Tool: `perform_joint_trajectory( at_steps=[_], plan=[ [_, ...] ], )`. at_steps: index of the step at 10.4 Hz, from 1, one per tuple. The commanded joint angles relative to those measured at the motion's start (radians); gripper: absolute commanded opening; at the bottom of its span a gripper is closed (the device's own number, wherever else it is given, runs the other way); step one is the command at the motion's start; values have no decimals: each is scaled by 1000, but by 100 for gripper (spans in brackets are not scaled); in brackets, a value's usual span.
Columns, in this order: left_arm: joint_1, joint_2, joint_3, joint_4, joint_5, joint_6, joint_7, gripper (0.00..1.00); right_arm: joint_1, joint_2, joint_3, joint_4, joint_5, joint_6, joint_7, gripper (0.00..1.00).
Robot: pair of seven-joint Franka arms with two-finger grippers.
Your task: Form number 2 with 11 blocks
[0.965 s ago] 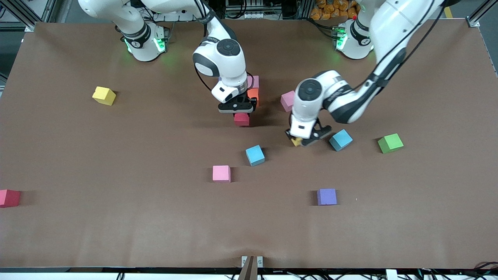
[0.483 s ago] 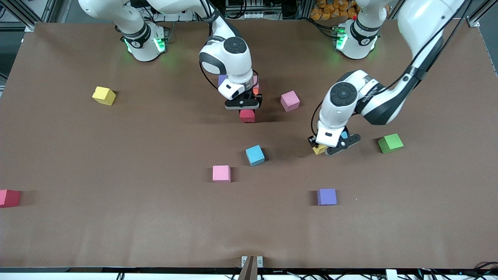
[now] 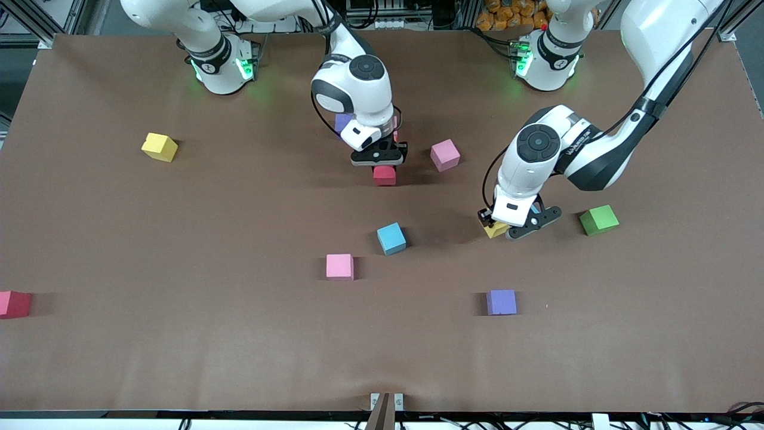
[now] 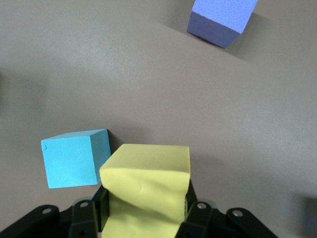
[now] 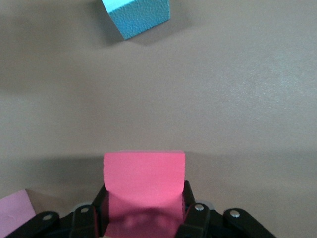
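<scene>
My right gripper (image 3: 382,164) (image 5: 143,215) is shut on a red block (image 3: 384,175) (image 5: 143,181), low over the table beside a purple block (image 3: 341,123) that peeks out under its wrist. A yellow block (image 3: 494,229) (image 4: 148,183) sits squeezed in my left gripper (image 3: 504,229) (image 4: 146,218), which is shut on it well above the table. Right beside it lies a light blue block (image 4: 74,158), hidden under the hand in the front view. Loose blocks lie around: pink (image 3: 445,154), light blue (image 3: 391,238), pink (image 3: 339,266), purple (image 3: 501,302), yellow (image 3: 159,147), red (image 3: 13,304).
A green cube (image 3: 598,220) lies toward the left arm's end, close to the left gripper. The brown table (image 3: 179,358) has wide bare room along the edge nearest the front camera. The right arm's wrist hides part of the block cluster under it.
The left gripper carried the yellow block toward the left arm's end and now covers the light blue block near the green cube. The right gripper shifted the red block slightly toward the bases.
</scene>
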Motion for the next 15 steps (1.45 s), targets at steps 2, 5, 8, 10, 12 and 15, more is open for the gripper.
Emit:
perform_joint_trajectory(
  at_steps=[2,5,8,10,12,15],
  plan=[
    [9,-17,-20,1,-22,-33,10,0,12,22,1,15,-34,19,34,0],
    [8,-17,-21,1,-25,-36,8,0,12,26,1,10,-44,22,34,0],
    [8,-15,-21,3,-33,-36,10,0,17,33,1,9,-68,22,34,0],
    [6,-14,-21,3,-33,-36,8,0,17,36,1,9,-71,22,34,0],
    [6,-14,-21,3,-33,-36,8,0,18,38,1,9,-91,24,34,0],
    [3,-14,-21,4,-33,-36,10,0,20,45,3,6,-93,48,34,0]
  ],
)
